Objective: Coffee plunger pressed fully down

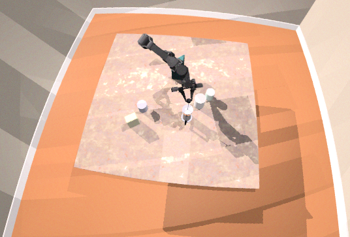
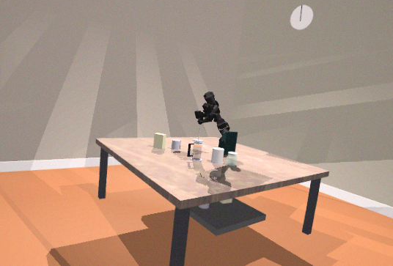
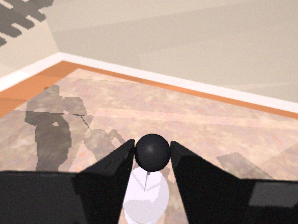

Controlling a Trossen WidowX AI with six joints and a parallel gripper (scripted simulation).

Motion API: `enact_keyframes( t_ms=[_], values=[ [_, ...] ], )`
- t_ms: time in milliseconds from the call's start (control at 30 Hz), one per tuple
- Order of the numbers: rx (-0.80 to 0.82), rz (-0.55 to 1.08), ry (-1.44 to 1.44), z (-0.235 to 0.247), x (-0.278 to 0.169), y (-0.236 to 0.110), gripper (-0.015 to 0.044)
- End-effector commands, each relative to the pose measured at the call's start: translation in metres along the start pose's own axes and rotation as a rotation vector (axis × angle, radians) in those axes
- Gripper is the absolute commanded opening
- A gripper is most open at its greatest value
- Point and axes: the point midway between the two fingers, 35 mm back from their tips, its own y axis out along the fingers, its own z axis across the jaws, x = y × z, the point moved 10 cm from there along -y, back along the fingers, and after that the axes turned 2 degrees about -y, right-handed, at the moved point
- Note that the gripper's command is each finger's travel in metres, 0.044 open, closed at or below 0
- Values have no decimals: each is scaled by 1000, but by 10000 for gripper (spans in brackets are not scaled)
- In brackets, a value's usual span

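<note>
A glass coffee press with a black handle stands upright near the middle of the table. Its thin rod rises to a black ball knob high above the glass. My gripper is shut on this plunger knob, one black finger on each side of it. In the wrist view the press's pale top shows right below the knob.
Two pale cylinders stand just right of the press, by the arm's dark green base. A white cup and a cream block stand to its left. The table has dark legs.
</note>
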Motion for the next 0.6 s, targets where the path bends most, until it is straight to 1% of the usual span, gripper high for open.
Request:
enact_keyframes(
  t_ms=[0,567],
  values=[
    [1,-2,-2,0,-1,2,123],
    [2,0,-2,2,-22,20,123]
  ],
)
